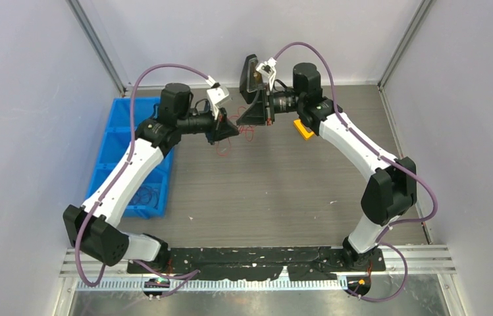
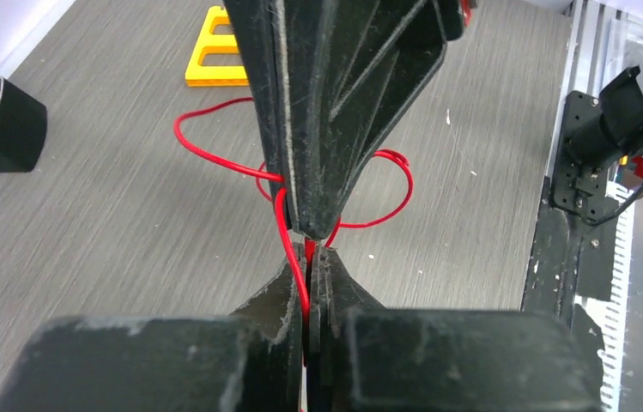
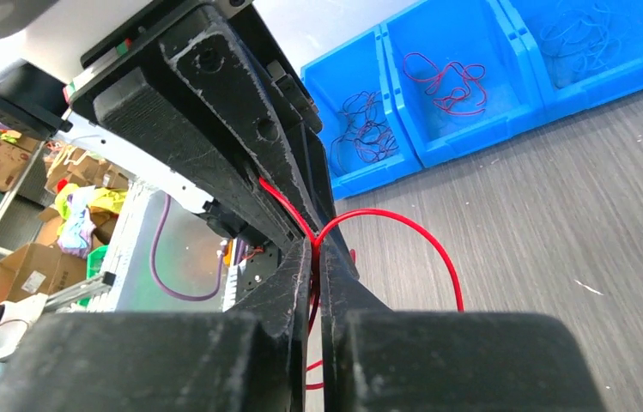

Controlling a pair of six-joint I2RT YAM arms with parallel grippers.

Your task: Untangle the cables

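A thin red cable (image 1: 225,146) hangs in loops between my two grippers above the far middle of the table. My left gripper (image 1: 235,129) is shut on it; the left wrist view shows the red cable (image 2: 215,157) pinched between its jaws (image 2: 310,256), tip to tip with the other gripper. My right gripper (image 1: 243,118) is shut on the same red cable (image 3: 421,227), which arcs out from its tips (image 3: 316,245). No blue or purple strand shows between the grippers.
A blue compartment bin (image 1: 116,155) stands at the left and holds sorted wires: dark ones (image 3: 365,133), red ones (image 3: 446,81), bluish ones (image 3: 579,34). A yellow part (image 1: 304,129) lies under the right arm. A black box (image 1: 251,72) stands at the back.
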